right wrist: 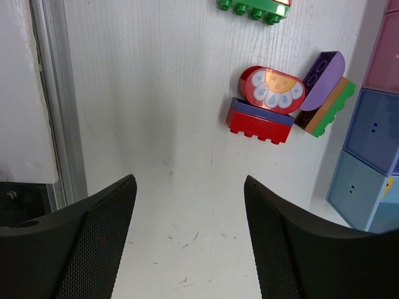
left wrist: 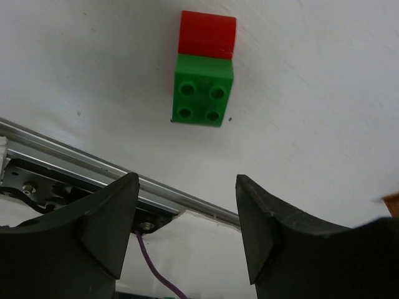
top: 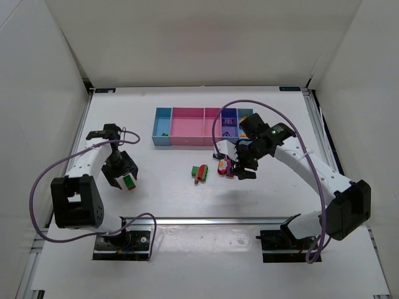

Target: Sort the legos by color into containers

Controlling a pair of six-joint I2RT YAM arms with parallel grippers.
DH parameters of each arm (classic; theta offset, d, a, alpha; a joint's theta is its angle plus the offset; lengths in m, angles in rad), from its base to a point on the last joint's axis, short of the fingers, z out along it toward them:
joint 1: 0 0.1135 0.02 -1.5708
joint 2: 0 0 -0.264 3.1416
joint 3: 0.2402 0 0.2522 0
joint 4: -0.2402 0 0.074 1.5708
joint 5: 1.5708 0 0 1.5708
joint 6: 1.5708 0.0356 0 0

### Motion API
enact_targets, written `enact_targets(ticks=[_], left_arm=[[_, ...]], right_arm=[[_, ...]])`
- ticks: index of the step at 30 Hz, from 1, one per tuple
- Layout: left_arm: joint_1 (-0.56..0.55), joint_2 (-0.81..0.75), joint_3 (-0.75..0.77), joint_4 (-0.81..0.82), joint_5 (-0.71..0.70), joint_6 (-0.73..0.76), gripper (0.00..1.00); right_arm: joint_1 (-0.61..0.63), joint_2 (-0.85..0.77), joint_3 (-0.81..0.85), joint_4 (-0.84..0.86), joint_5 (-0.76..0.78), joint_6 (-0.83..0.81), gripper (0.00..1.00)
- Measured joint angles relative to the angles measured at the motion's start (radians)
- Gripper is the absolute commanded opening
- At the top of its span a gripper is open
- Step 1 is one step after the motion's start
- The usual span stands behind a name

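Five joined containers [top: 187,128] stand on the table [top: 174,193]. Left gripper [left wrist: 187,230] fingers are apart above one red-green lego stack [left wrist: 204,71]. Right gripper [right wrist: 190,230] fingers are apart near two lego clusters [right wrist: 283,99].

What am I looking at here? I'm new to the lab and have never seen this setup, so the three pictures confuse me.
The big picture looks down on a white table with two robot arms bolted at its near edge. Each arm ends in a two-finger tool: the left tool and the right tool. The other two pictures come from cameras on the wrists, so the dark shapes at the bottom are each tool's own fingers. Both tools are open and hold nothing. The left one hovers over a green and red brick; the right one over a small pile of bricks. Farther back sits a row of blue and pink bins.
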Motion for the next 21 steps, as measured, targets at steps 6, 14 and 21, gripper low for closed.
enact_targets(ticks=[6, 14, 21], left_arm=[[0.017, 0.120, 0.001, 0.016, -0.020, -0.006, 0.71], [0.018, 0.171, 0.021, 0.069, -0.036, 0.013, 0.69], [0.021, 0.247, 0.023, 0.119, -0.035, 0.032, 0.53]], right_arm=[[0.000, 0.011, 0.007, 0.002, -0.004, 0.025, 0.74], [0.000, 0.076, 0.041, 0.003, -0.012, 0.053, 0.74], [0.000, 0.094, 0.066, 0.002, -0.012, 0.063, 0.74]])
